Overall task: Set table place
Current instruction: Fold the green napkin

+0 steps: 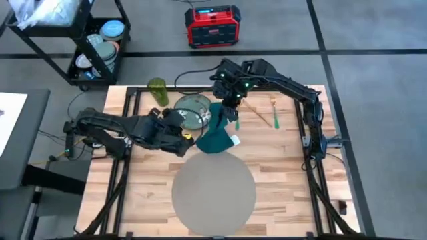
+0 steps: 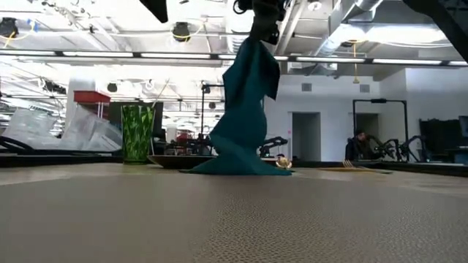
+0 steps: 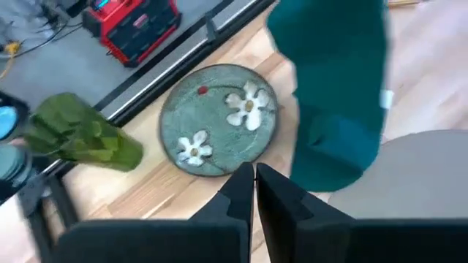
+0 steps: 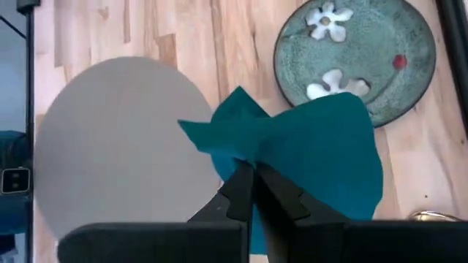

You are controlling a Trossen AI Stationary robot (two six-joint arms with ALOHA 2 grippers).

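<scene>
Teal napkin [image 1: 217,135] dangles, pinched by right gripper [image 1: 230,110]; left gripper [image 1: 189,137] clenched empty; placemat [image 1: 213,193] bare, plate [image 1: 192,111] at twelve o'clock.

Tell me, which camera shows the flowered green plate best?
The left wrist view: the plate shows whole, both white flowers clear. In the right wrist view the teal napkin, held by the right tool, covers its edge. From the high view it is small; the low view catches only its rim.
</scene>
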